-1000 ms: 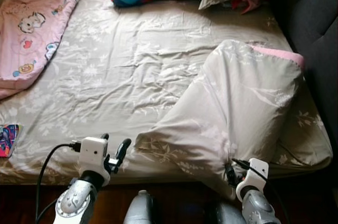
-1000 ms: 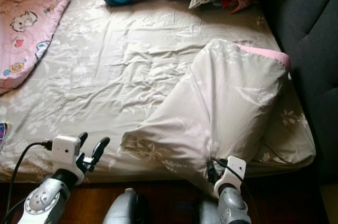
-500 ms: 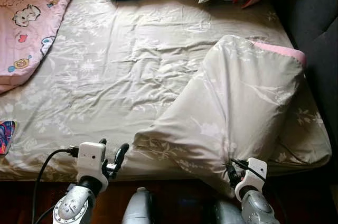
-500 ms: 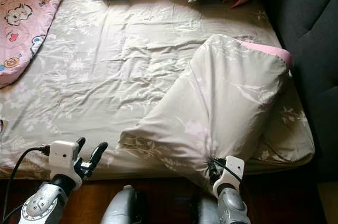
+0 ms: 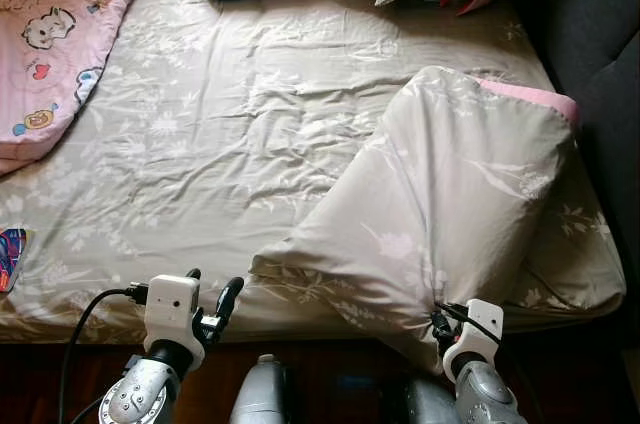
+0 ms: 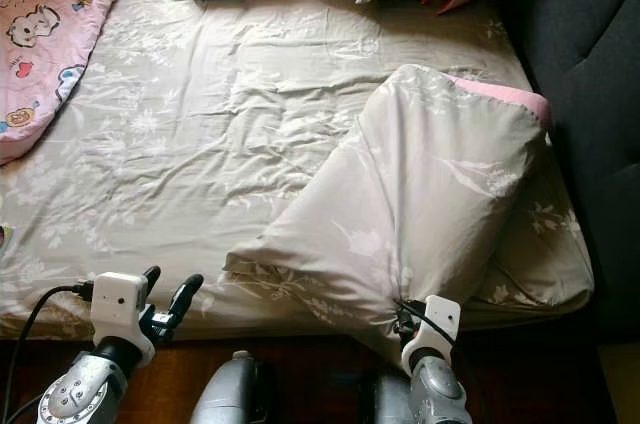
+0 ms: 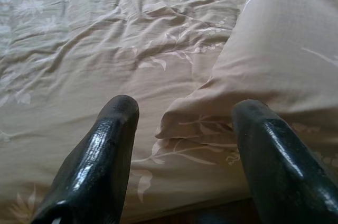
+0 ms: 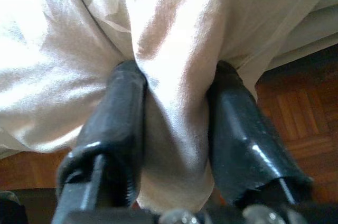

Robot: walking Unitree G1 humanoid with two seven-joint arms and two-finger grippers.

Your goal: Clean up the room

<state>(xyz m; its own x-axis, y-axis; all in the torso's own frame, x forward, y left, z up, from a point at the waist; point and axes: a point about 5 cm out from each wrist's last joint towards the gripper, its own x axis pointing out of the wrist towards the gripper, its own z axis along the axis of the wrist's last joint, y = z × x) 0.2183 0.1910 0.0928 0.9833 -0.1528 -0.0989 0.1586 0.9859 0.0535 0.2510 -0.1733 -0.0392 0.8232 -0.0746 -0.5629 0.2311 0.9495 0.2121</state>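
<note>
Right wrist view, bunched quilt (soft cotton) clamped

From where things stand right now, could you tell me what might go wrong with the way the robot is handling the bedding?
1. The right gripper pinches only one bunched corner of the beige duvet, so the fabric could slip out or the fold could collapse when pulled.
2. That corner hangs off the bed's edge over the wooden floor; a slip could drop it there.
3. The left gripper is open and holds nothing, so a one-sided pull may skew the duvet.
</note>
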